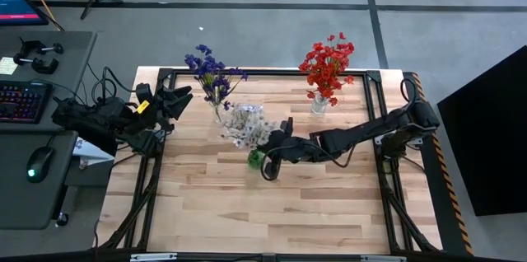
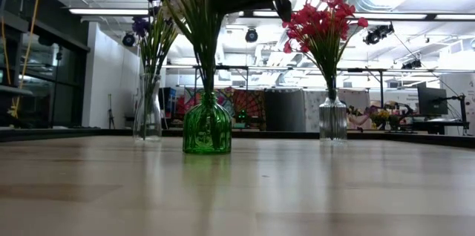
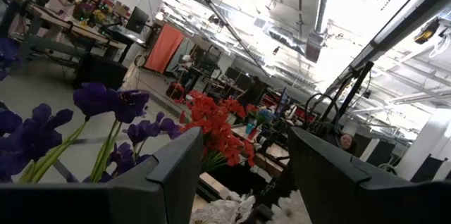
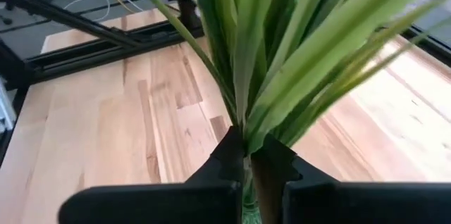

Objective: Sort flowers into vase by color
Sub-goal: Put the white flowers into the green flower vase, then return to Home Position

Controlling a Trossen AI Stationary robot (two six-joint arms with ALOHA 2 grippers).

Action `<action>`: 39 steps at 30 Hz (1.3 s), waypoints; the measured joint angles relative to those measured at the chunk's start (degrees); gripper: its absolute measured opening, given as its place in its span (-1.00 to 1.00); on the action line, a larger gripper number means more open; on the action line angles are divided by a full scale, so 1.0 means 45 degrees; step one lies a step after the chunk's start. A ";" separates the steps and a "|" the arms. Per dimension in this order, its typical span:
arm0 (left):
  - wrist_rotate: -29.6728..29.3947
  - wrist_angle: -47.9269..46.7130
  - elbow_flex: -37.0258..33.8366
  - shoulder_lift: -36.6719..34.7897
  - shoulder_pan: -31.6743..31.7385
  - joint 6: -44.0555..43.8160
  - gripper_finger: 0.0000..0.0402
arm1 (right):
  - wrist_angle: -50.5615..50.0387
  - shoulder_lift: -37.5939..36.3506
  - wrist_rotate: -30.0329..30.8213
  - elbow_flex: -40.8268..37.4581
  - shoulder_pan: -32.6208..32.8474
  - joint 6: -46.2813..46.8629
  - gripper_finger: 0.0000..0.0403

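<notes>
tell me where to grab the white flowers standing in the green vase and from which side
Grip the white flowers on the bare green stems just above the green vase neck, where they bunch tight. Come in level from the right, as the right gripper does: blooms and leaves fan out above, so a top approach would probably crush them.

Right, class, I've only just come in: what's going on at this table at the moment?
The right gripper is shut on the white flowers, its fingers pinching their stems just above the green vase at mid-table. The purple flowers and red flowers stand in clear vases of their own toward the far edge. The left gripper waits open at the table's left side, near the purple ones.
</notes>
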 joint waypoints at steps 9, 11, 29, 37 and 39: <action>-0.0010 0.0003 0.0000 0.0000 -0.0005 0.0000 -0.02 | -0.0314 0.0517 -0.0599 0.0000 -0.0284 0.1091 -1.00; -0.0008 0.0005 0.0000 0.0000 -0.0001 0.0000 -0.02 | -0.0208 0.0646 -0.0758 0.0012 -0.0292 0.1238 -1.00; -0.0019 0.0015 0.0000 0.0000 0.0000 0.0005 -0.02 | -0.0190 0.0565 -0.0834 -0.0005 -0.0307 0.1740 -0.65; 0.0000 0.0086 0.0000 -0.0355 0.0000 0.0784 -0.02 | -0.1761 -0.0930 -0.0728 -0.0005 -0.0307 0.1691 0.02; 0.0000 0.0106 0.0000 -0.0648 0.0000 0.0985 -0.02 | -0.2612 -0.1342 -0.0710 -0.0005 -0.0307 0.1698 0.13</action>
